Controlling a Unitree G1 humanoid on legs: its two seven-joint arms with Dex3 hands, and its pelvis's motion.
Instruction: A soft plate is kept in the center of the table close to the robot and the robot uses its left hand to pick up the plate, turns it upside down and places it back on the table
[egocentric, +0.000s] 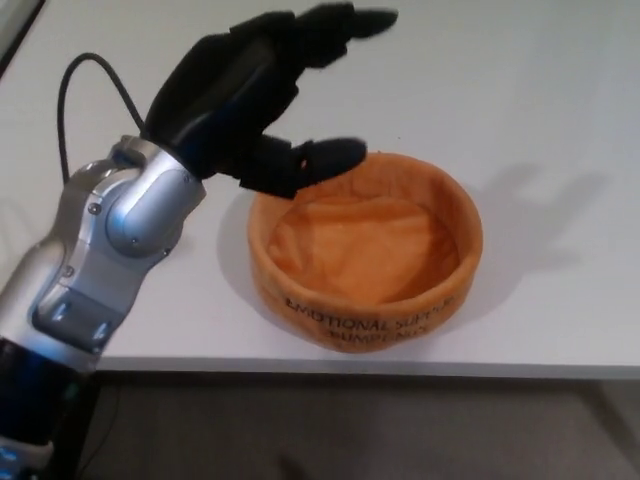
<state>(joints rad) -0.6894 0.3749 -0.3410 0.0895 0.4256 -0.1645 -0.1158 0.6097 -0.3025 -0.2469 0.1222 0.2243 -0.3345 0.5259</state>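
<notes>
Head view: the orange soft plate (365, 250) sits right way up near the near edge of the white bench (540, 110), dark lettering on its near wall. The left hand (255, 95) is above the plate's far-left rim, fingers (345, 22) spread and holding nothing, thumb (325, 155) over the rim. The silver forearm (95, 265) enters from the near left.

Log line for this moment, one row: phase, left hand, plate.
phase: reach, no grasp yet | left hand: open, above far-left rim | orange soft plate: upright on white table, near front edge
</notes>
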